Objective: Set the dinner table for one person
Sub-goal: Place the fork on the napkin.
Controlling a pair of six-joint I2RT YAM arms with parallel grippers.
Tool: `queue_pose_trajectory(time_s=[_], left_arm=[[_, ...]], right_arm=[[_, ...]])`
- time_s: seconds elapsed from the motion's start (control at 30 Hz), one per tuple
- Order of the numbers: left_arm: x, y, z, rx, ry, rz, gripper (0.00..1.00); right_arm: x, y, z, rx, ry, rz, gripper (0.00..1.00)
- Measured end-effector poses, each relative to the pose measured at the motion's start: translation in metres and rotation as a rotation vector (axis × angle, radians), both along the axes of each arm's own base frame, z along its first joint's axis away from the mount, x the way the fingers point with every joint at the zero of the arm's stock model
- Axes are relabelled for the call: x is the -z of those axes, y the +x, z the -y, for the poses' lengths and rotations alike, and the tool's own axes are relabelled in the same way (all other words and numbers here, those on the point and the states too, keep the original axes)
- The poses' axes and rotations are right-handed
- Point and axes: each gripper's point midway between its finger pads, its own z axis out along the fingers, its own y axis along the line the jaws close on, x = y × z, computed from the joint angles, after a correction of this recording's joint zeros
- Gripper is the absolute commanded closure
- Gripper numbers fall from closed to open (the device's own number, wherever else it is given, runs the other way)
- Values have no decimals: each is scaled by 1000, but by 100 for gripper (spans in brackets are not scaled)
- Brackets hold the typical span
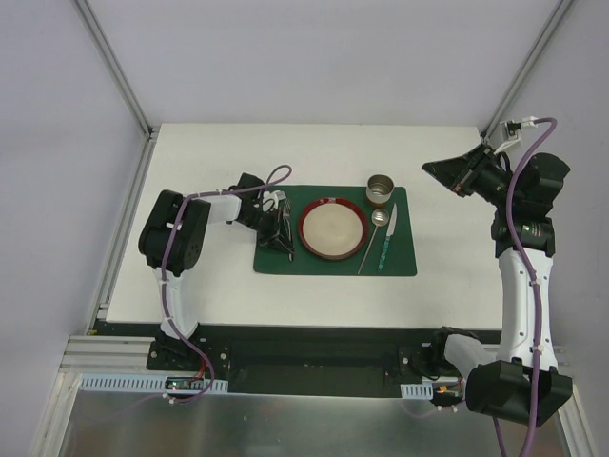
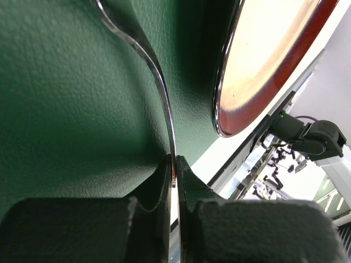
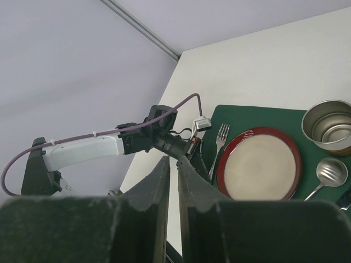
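The setting looks almost finished to me. The dinner table (image 1: 209, 162) is the big white top in front of my two bases, and the dark green placemat (image 1: 333, 262) lies near its middle. On the mat I see the plate (image 1: 332, 228) with a red rim in the centre and a metal cup (image 1: 383, 189) at the far right corner of the mat, just beyond the plate. A spoon (image 1: 376, 233) and a knife (image 1: 388, 236) with a bluish handle lie side by side to the right of the plate.

The last piece is the fork (image 2: 159, 82). It is on the left side of the plate, with its tines pointing to the far edge. My left gripper (image 2: 174, 164) is low over the mat and is clamped fully on the fork's thin handle. I cannot tell if the fork lies flat on the mat or is a little lifted.

My right gripper (image 3: 174, 164) is raised at the far right, well apart from the setting. Its jaws are almost fully together with only a thin slit, and there is nothing between them.

In my judgement, what is left is small: to set the fork straight beside the plate, to let it go, and to take my left arm away.
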Motion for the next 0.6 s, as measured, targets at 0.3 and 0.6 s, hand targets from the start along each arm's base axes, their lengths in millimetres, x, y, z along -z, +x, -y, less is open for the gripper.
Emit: queue_pose_trajectory(time_s=[0.3, 0.6], left_arm=[[0, 4, 1, 25, 2, 2, 100], [2, 7, 5, 54, 7, 1, 100]], right_arm=[[5, 1, 0, -1, 3, -9, 89], [5, 1, 1, 2, 3, -10, 90]])
